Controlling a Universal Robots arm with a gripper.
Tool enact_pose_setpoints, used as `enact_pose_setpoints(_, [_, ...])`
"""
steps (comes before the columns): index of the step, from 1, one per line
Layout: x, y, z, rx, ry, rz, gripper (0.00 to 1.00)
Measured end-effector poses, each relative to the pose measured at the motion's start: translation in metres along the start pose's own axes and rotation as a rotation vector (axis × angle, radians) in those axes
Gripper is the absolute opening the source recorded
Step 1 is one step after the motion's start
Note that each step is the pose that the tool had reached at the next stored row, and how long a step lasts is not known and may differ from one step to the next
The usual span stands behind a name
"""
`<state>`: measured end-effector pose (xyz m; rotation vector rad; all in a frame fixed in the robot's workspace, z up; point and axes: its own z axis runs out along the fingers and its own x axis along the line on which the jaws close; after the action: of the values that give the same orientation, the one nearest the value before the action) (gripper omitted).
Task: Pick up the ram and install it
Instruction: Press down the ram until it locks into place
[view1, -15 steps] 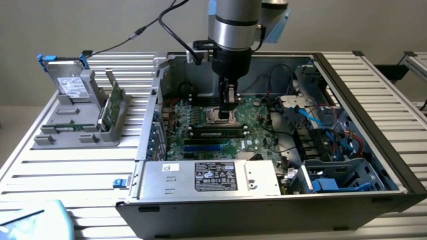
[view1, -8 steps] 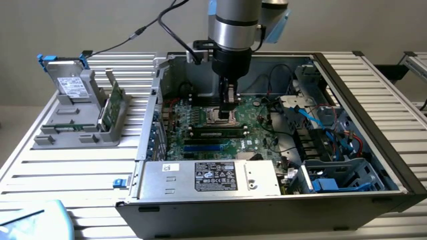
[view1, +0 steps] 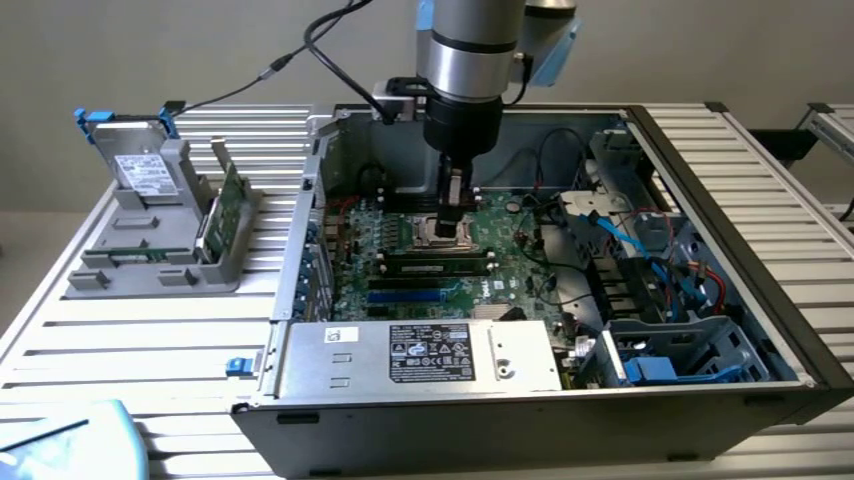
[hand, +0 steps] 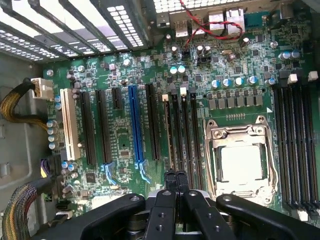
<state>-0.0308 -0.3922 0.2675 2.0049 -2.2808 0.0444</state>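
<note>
You have the open black steel computer case (view1: 787, 330) lying on the slatted metal desk (view1: 134, 330), the big green motherboard (hand: 120, 135) exposed inside it. The hand (hand: 175, 182) hangs low over the board beside the silver processor socket (hand: 240, 160), fingers pressed together with nothing between them. The slim green ram stick (view1: 230, 195) stands upright in the grey plastic holder (view1: 160, 240) on the desk at the exterior view's left, well apart from the hand. Watch the risk: so near the board, any sideways drift could scrape the socket or a slot latch. The wrist view shows you the black slots; the exterior view shows the ram.
</note>
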Motion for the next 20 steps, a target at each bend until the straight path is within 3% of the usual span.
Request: enact_pose_setpoints(20, [-0.0001,0.0000,0.0010,-0.0321,-0.0161,0.327,0.11])
